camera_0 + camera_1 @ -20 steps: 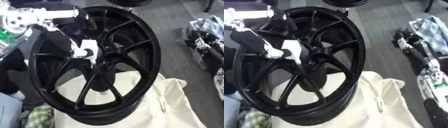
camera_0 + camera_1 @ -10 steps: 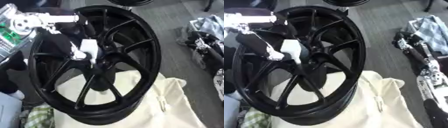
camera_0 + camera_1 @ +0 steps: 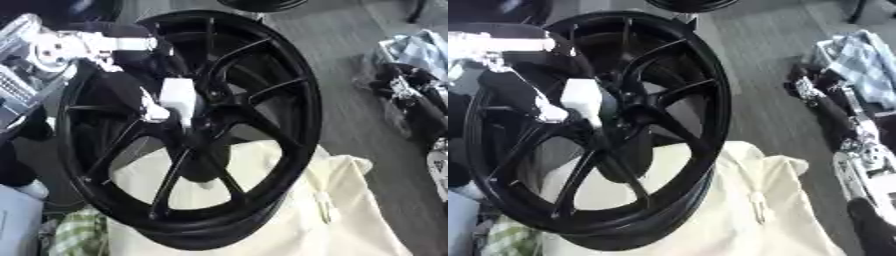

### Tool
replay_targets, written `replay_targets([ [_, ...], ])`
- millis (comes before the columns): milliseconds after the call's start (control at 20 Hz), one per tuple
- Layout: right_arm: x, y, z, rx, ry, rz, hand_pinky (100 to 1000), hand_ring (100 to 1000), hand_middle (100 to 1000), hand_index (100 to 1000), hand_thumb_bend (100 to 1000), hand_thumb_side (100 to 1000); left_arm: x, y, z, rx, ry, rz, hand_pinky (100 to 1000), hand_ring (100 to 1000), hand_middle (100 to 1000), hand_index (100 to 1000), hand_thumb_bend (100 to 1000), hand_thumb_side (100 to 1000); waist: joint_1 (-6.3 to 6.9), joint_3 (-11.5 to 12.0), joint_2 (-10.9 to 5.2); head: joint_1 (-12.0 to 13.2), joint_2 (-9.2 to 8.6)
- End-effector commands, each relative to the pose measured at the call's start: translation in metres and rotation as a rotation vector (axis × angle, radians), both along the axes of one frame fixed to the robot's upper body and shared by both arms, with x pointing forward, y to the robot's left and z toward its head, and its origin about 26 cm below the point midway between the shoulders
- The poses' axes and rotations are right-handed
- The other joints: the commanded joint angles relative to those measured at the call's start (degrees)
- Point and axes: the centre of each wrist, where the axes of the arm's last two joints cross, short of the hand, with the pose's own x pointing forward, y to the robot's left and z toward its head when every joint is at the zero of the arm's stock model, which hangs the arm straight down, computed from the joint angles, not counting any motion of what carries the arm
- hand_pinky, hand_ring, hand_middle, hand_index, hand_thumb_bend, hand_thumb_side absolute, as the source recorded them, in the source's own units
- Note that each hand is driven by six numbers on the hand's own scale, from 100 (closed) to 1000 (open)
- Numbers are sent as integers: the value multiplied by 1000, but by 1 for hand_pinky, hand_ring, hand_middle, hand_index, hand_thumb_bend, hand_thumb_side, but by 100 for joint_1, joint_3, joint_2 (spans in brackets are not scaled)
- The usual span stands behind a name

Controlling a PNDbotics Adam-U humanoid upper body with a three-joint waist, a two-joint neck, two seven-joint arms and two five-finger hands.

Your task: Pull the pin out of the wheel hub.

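Observation:
A big black spoked wheel [image 3: 284, 95] stands tilted on a cream cloth [image 3: 350, 210]. My left arm comes in from the upper left with a silver wrist joint [image 3: 54, 50]. Its black left hand [image 3: 131, 90] is at the hub [image 3: 214, 112], fingers curled round a white blocky pin head [image 3: 178, 96] that sits just left of the hub's centre. How deep the pin sits in the hub is hidden by the hand. A black and silver limb, apparently my right arm [image 3: 833, 115], lies off to the right, away from the wheel; its hand is not clear.
A blue-and-white checked cloth [image 3: 859, 55] lies at the right on the grey floor. A green checked rag [image 3: 79, 232] shows at the lower left. The edge of another dark wheel [image 3: 262, 4] shows at the top. White and grey gear crowds the left edge.
My left hand and the white pin head are still at about the same spot, just left of the hub's centre. The wheel and the right side stay as they were.

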Motion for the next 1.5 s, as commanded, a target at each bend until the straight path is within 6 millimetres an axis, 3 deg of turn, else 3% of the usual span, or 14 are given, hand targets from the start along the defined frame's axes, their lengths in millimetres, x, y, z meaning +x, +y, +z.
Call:
replay_targets([
  [50, 0, -1, 6, -16, -16, 0, 818, 713, 642, 738, 218, 424, 1, 3, 9, 14, 22, 36, 895, 852, 790, 827, 429, 262, -35, -4, -68, -34, -11],
  [550, 0, -1, 4, -15, -10, -2, 818, 713, 641, 738, 214, 429, 2, 0, 8, 31, 28, 29, 877, 839, 775, 805, 405, 231, -30, -2, -59, -4, -11],
  [1050, 0, 0, 1, -14, 0, -4, 819, 714, 641, 738, 213, 434, 5, -7, 5, -7, 61, 24, 866, 819, 728, 756, 261, 233, -11, -24, -39, 4, -11],
  [1200, 0, -1, 1, -14, 3, -6, 819, 714, 641, 738, 214, 434, 5, -8, 5, -15, 67, 22, 854, 801, 697, 680, 212, 190, -4, -29, -36, 9, -12],
  [1300, 0, -1, 1, -14, 4, -8, 819, 714, 642, 739, 213, 435, 5, -8, 5, -14, 65, 24, 842, 777, 652, 555, 134, 118, -1, -30, -37, 12, -11],
  [1400, 0, -1, 1, -14, 4, -9, 819, 714, 642, 739, 213, 435, 4, -8, 6, -10, 55, 26, 835, 762, 625, 500, 100, 100, 0, -28, -39, 13, -11],
  [1500, 0, -1, 1, -14, 3, -9, 819, 715, 642, 739, 214, 434, 3, -6, 8, -4, 42, 28, 830, 755, 608, 452, 124, 100, 0, -25, -40, 11, -11],
])
